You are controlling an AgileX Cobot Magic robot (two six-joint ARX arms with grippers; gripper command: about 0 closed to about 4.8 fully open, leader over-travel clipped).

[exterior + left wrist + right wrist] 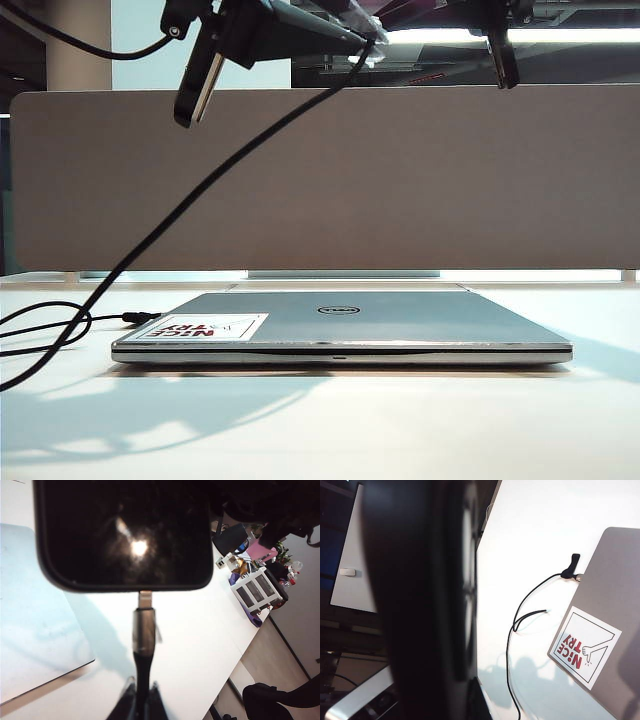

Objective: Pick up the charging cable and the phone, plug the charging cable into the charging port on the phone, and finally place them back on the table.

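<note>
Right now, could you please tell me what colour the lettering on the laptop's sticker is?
Red, on a white sticker; the right wrist view shows it best.

The white table (pixel 330 420) carried a closed silver laptop (pixel 340 325) lying flat near its middle, a red-lettered sticker (pixel 205 328) on the lid's corner. Loops of the black charging cable (pixel 45 330) rested on the tabletop just beside the laptop's sticker end. A grey-brown divider panel (pixel 320 180) stood upright along the far edge.
</note>
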